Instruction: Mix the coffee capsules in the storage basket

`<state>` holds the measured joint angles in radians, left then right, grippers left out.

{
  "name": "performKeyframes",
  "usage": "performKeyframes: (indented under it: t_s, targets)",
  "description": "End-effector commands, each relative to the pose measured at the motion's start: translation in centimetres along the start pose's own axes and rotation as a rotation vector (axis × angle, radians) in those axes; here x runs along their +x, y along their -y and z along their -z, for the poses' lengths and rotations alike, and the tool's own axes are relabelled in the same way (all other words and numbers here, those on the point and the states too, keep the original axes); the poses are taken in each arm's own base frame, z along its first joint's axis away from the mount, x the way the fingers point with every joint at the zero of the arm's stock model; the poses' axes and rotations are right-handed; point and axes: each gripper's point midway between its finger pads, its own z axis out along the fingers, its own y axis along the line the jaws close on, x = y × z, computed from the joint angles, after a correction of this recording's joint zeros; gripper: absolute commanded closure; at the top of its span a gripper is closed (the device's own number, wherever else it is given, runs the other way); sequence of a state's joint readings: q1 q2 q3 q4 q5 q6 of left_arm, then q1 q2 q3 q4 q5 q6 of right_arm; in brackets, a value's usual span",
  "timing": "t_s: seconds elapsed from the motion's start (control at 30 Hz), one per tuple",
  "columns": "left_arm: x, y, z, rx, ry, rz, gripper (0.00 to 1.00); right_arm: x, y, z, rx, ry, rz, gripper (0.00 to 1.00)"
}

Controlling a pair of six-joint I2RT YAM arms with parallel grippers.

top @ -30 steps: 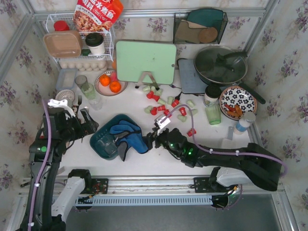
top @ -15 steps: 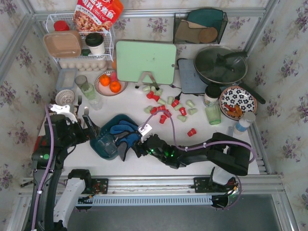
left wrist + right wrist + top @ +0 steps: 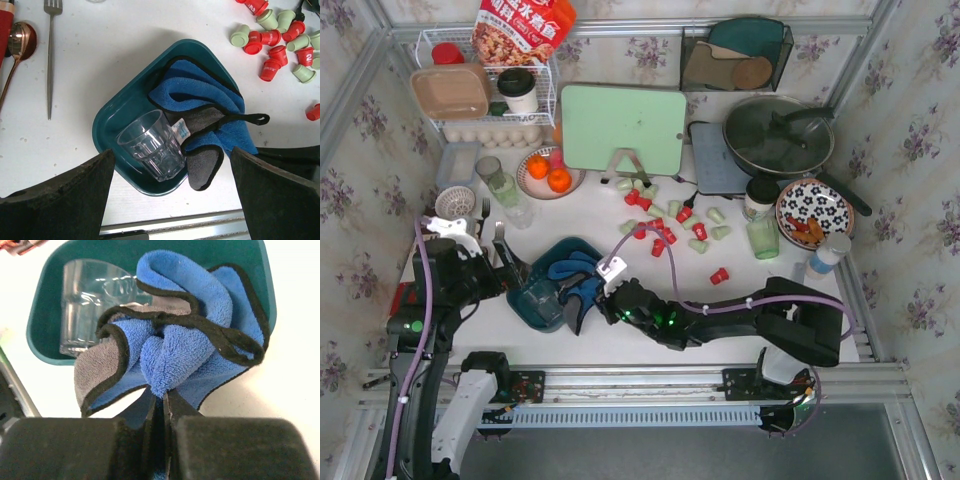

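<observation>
The dark teal storage basket [image 3: 528, 292] [image 3: 116, 102] [image 3: 46, 335] holds a crumpled blue cloth [image 3: 582, 272] [image 3: 195, 87] [image 3: 185, 315] and a clear glass tumbler [image 3: 542, 304] [image 3: 152, 145] [image 3: 82, 305] lying on its side. My right gripper [image 3: 606, 299] [image 3: 164, 399] is shut, pinching a fold of the blue cloth at the basket's near right edge. The left gripper [image 3: 506, 263] [image 3: 172, 156] hangs wide open above the basket's left side, holding nothing. Red and mint-green coffee capsules [image 3: 665, 225] [image 3: 275, 45] lie scattered on the table beyond the basket; I see none inside it.
A fork [image 3: 50, 55] and a copper spoon [image 3: 20, 42] lie left of the basket. At the back stand an orange plate [image 3: 550, 172], a green cutting board [image 3: 623, 128], a lidded pan [image 3: 780, 135], a patterned plate [image 3: 814, 210] and a green glass [image 3: 761, 238].
My right gripper has moved left to the basket and closed on the blue cloth's fold. The left arm shifted slightly nearer the basket and stays open.
</observation>
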<state>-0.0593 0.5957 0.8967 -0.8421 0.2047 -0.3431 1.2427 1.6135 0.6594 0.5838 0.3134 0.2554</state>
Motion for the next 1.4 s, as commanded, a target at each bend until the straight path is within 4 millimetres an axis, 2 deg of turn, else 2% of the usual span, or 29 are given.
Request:
performKeyframes:
  t_s: [0.0,0.27,0.5,0.63,0.77,1.0,1.1,1.23,1.37]
  targets:
    - [-0.3,0.3,0.0,0.015,0.014,0.003,0.01,-2.4,-0.1,0.6,0.012,0.051,-0.015,0.99]
    - [-0.3,0.6,-0.1,0.033,0.007,0.006,0.01,-7.3,0.3,2.0,0.065,0.127,-0.012,1.00]
    - [-0.5,0.9,0.7,0.047,0.039,-0.003,0.01,-12.2,-0.3,3.3,0.066,0.196,-0.014,1.00]
    - [-0.4,1.2,0.7,0.063,0.035,-0.005,0.01,-15.8,0.5,4.7,0.115,0.288,0.000,1.00]
    - [-0.2,1.0,0.3,0.052,0.016,0.000,0.01,-19.7,2.2,6.7,0.176,0.411,0.033,1.00]
    - [0.1,0.3,-0.5,0.020,-0.016,0.013,0.01,-28.9,6.3,11.6,0.251,0.651,0.066,1.00]
    - [0.2,0.1,-0.7,0.005,-0.030,0.019,0.01,-31.8,7.8,14.2,0.300,0.724,0.083,1.00]
    - [0.3,0.0,-0.9,0.003,-0.038,0.021,0.01,-33.7,10.7,18.7,0.469,0.767,0.092,1.00]
    - [0.3,0.0,-1.0,0.001,-0.045,0.021,0.01,-33.1,14.6,24.4,0.694,0.765,0.045,1.00]
